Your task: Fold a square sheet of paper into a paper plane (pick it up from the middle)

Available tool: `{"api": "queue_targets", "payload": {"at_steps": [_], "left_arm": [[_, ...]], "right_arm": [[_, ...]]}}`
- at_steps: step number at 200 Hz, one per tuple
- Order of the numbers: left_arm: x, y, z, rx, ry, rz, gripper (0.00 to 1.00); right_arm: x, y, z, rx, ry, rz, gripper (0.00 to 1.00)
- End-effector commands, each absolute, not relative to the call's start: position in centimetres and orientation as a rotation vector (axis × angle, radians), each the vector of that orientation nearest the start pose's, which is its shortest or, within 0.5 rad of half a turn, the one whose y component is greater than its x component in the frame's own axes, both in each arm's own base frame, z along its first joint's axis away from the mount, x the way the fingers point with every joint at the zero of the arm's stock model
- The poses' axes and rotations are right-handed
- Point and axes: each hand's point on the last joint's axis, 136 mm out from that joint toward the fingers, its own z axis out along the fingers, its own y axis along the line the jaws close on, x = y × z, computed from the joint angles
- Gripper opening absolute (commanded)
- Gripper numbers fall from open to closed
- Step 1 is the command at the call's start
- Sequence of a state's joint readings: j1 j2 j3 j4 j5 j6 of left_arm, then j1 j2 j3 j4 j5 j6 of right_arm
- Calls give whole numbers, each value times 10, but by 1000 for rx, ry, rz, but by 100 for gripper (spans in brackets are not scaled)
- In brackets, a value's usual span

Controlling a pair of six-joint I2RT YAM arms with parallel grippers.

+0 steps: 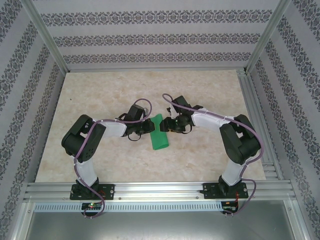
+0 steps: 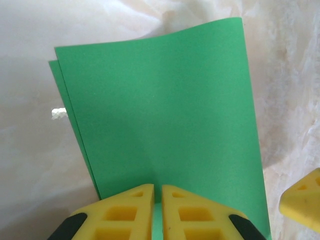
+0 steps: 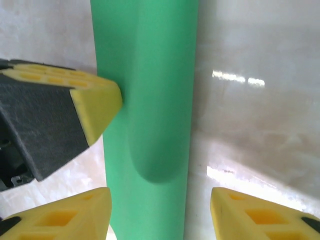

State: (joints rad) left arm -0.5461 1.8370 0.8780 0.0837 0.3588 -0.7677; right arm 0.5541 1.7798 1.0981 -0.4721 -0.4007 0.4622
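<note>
Currently your pale marbled surface (image 1: 100,95) carries the square sheet of paper (image 1: 160,136) in the middle, between the two arms. The sheet is bright green, folded double and running near to far, with both layers showing along one edge in the left wrist view. Your left fingers (image 2: 142,197) are pinched almost together on its left side, holding it. Your right fingers (image 3: 75,217) stand well apart on either side of the paper's right part, gripping nothing, where the sheet bulges upward.
</note>
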Motion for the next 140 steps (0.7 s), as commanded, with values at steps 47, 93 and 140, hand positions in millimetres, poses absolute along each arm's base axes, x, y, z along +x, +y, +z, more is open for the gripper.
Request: {"api": "queue_targets", "payload": {"at_steps": [47, 93, 140], "left_arm": [[332, -285, 23, -84, 2654, -986, 13], [333, -286, 32, -87, 2635, -1004, 14], [336, -285, 52, -79, 2580, -1012, 24]], "right_arm": [[308, 281, 38, -385, 2886, 713, 56], [305, 277, 26, -389, 2910, 675, 47], [307, 266, 16, -346, 2919, 660, 38]]}}
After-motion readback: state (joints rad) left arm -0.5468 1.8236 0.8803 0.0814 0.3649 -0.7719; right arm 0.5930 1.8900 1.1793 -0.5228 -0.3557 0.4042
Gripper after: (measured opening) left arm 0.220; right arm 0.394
